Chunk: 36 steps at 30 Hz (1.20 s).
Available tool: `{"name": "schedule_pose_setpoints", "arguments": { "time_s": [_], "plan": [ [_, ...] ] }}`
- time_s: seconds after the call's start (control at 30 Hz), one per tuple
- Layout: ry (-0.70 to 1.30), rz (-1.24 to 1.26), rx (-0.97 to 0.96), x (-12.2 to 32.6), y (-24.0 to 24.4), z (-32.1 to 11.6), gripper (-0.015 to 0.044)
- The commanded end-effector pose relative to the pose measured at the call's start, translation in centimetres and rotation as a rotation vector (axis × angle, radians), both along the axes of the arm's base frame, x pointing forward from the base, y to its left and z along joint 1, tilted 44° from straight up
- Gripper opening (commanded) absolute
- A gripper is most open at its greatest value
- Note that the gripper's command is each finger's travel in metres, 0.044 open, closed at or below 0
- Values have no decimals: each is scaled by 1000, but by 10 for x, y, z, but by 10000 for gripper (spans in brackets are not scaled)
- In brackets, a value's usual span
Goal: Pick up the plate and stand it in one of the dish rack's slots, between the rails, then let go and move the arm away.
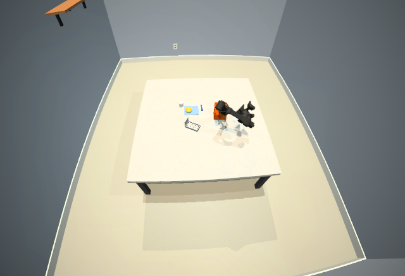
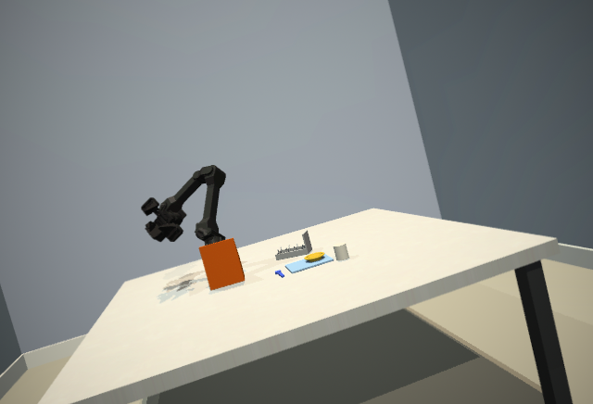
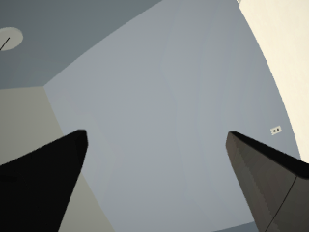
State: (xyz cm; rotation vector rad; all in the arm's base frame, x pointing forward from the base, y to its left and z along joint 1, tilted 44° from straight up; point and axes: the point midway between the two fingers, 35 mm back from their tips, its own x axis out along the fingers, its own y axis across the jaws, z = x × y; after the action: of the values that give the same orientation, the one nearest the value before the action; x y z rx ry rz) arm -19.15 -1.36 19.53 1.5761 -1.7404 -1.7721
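A yellow plate (image 1: 188, 109) (image 2: 314, 257) lies flat on a light blue board. The grey dish rack (image 1: 192, 129) (image 2: 291, 256) stands on the table beside the board, with rows of small upright rails and a taller panel at one end. No plate is in its slots. My gripper (image 2: 150, 219) (image 3: 157, 138) is open and empty, raised above the table on the far side of the orange block from the plate and the rack. Its wrist view shows only walls with an outlet and a round white object, floor and a pale surface between and around the two fingers.
The light blue board (image 1: 195, 112) (image 2: 297, 266) has a pale cup (image 1: 181, 104) (image 2: 341, 252) near one corner and a small blue utensil (image 1: 201, 107) (image 2: 279, 273) at its other side. My arm stands on an orange block (image 2: 221, 264) on the table (image 1: 169, 155).
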Motion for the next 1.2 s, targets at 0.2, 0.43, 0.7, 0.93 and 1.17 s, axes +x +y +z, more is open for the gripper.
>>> {"name": "schedule_pose_setpoints", "arguments": {
  "time_s": [0.2,0.43,0.7,0.93,1.17],
  "plan": [
    [11,-45,20,-2,14,-1,400],
    [11,-158,105,-4,51,-7,400],
    [-6,-377,167,9,115,-13,400],
    [-31,-614,206,44,177,-18,400],
    [-69,-852,241,99,226,-24,400]
  ]
}}
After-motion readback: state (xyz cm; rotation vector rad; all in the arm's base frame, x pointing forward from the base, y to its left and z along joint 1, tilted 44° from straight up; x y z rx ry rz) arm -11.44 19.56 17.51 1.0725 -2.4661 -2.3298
